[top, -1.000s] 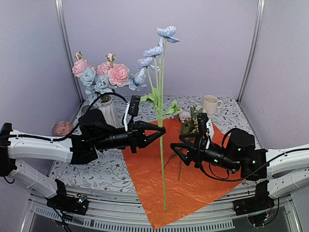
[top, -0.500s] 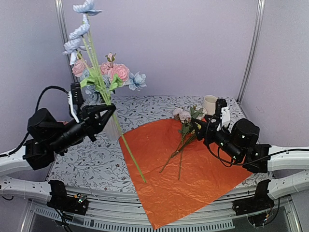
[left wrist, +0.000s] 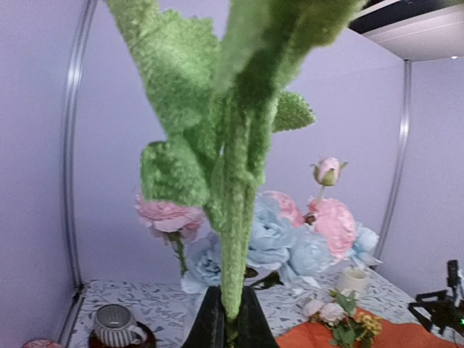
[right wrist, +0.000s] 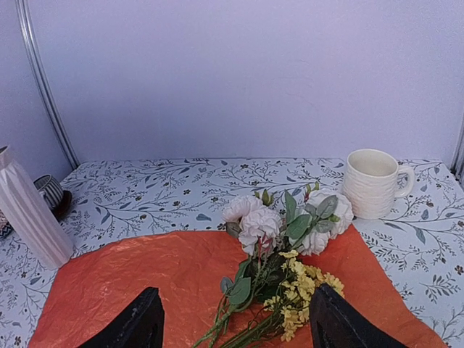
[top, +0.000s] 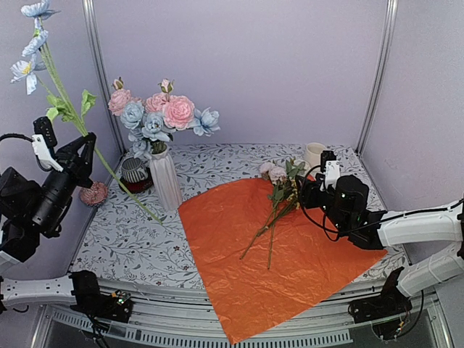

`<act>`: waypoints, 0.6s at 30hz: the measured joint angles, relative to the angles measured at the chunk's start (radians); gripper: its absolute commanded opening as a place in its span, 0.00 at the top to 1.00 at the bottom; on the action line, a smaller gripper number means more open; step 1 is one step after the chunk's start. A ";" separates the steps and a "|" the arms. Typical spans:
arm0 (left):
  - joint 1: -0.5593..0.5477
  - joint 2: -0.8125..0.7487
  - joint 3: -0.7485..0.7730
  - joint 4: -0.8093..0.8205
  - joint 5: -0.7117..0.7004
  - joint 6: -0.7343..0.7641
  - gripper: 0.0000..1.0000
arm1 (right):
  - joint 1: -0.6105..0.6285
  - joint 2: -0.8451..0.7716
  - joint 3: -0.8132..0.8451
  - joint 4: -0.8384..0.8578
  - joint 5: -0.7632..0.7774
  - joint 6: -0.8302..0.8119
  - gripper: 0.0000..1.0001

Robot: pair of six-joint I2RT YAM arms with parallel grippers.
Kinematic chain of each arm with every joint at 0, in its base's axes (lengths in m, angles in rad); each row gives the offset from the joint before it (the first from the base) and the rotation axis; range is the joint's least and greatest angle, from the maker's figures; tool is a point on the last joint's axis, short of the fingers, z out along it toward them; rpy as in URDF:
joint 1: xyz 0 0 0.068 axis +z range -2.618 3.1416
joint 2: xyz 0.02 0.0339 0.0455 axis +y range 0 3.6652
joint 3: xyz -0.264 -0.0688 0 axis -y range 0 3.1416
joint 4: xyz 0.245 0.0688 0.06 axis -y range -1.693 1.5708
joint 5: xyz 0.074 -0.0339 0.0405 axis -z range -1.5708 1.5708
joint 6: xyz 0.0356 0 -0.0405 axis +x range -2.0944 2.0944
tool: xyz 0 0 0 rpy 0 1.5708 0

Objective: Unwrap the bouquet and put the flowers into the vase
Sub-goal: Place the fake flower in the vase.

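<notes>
Covering the bench (top: 130, 246) centre, orange paper (top: 283, 275) overhangs the near edge; left jaws clamp a blue-flower stem (top: 65, 98) high by left wall (top: 14, 130); right jaws apart beside loose flowers (top: 279, 190).

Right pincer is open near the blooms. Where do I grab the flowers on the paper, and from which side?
I'd grip the stems just below the leaves, where they lie bunched; nearer the cut ends they fan apart. Come from above with the right pincer, jaws across the stems, since they lie flat on the orange paper.
</notes>
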 measured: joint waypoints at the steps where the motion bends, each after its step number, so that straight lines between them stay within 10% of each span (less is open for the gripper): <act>1: 0.000 0.000 -0.006 0.024 -0.048 0.042 1.00 | 0.000 0.007 -0.010 0.016 -0.006 -0.002 0.28; 11: 0.076 0.032 -0.033 0.288 -0.195 0.383 1.00 | 0.000 0.038 -0.053 0.093 -0.040 -0.033 0.25; 18: 0.334 0.181 0.000 0.346 -0.067 0.393 1.00 | 0.000 0.042 -0.053 0.108 -0.060 -0.055 0.24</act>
